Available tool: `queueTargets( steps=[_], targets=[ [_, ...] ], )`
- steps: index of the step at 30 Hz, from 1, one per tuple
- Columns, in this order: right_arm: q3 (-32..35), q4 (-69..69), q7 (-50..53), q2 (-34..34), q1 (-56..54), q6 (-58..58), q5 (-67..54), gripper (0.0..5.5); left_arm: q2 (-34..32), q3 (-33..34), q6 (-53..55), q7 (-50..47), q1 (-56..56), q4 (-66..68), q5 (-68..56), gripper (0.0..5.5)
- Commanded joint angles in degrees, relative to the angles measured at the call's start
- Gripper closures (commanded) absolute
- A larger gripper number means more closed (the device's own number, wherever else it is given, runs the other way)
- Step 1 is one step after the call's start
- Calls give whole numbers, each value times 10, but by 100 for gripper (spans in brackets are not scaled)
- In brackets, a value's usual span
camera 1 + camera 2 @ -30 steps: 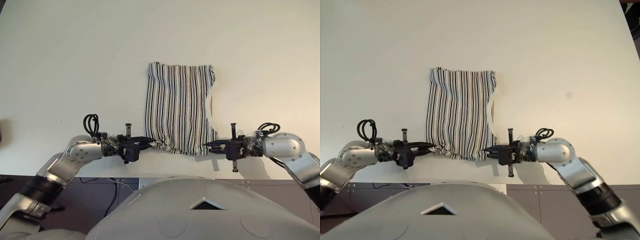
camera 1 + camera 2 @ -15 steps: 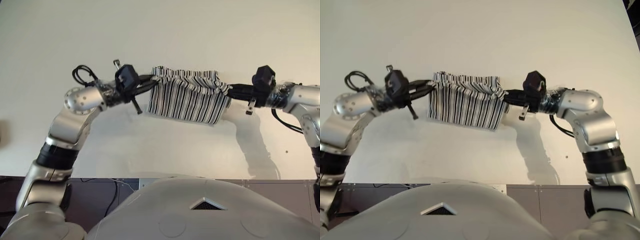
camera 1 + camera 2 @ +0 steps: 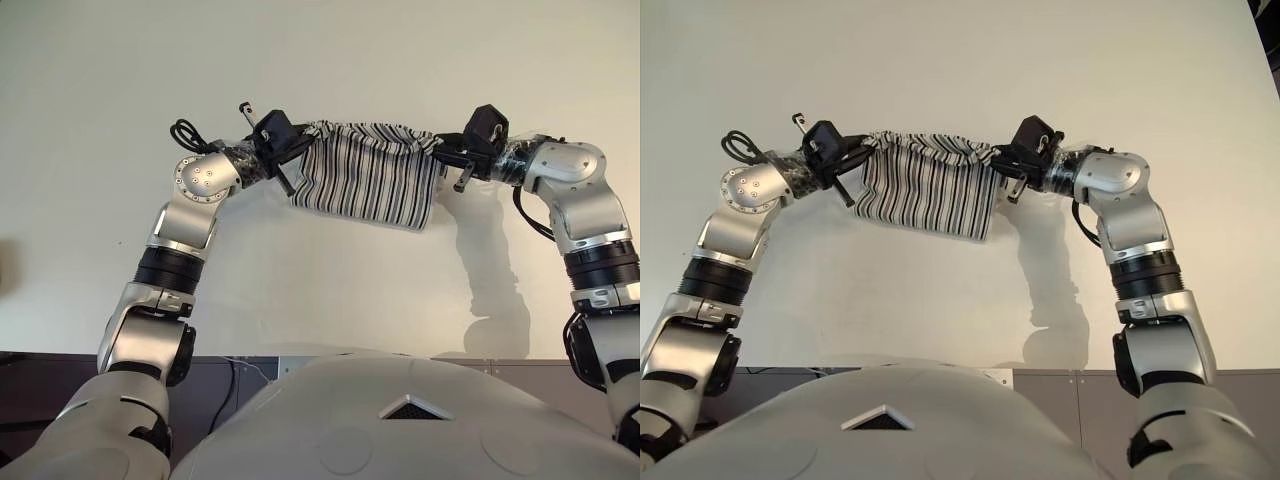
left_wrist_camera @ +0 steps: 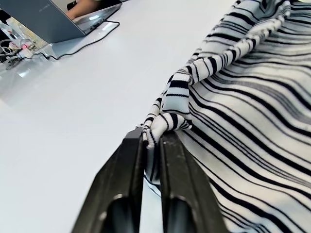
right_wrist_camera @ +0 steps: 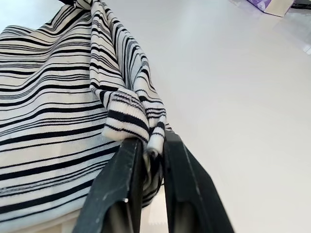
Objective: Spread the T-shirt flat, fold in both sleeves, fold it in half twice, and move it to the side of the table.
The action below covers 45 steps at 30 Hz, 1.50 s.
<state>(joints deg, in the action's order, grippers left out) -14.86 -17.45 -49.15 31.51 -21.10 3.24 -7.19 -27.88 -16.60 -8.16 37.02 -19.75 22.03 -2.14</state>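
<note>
Both arms reached forward over the white worktop [image 3: 320,60], with the striped T-shirt [image 3: 365,180] strung between them at its far middle. The left hand [image 4: 151,141] was clamped on 1 bunched corner of the cloth, and the right hand [image 5: 148,145] was clamped on the opposite corner. The edge between the 2 corners sagged slightly, and the rest of the garment hung toward the robot as a short, doubled panel. Whether its lower fold touched the worktop cannot be told. No sleeve stood out from the panel, so the sleeve folds appeared complete, and the step in hand was judged to be a fold in half. The next move would call for lowering both corners evenly, squaring the edges, then letting go with both hands together.
</note>
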Motion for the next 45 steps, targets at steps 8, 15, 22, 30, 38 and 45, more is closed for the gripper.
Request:
queueTargets(
  steps=[8,15,22,30,38,45],
  targets=[
    [-9,-218,125,-84,-87,-91,120,290,56,44,-102,-73,-132,308,61,406],
    [98,-92,172,-151,-84,-27,-14,227,77,117,-98,-128,-115,334,20,406],
    [-31,10,95,-147,17,35,34,227,170,245,6,-295,-21,104,-95,406],
    [47,-92,215,-209,-28,216,22,227,201,258,74,-338,6,15,-90,406],
    [344,-455,595,-81,-164,103,-67,227,215,245,70,-341,-8,20,-68,406],
    [343,-526,583,-79,-202,37,-44,227,240,242,41,-380,-50,30,-45,406]
  ],
)
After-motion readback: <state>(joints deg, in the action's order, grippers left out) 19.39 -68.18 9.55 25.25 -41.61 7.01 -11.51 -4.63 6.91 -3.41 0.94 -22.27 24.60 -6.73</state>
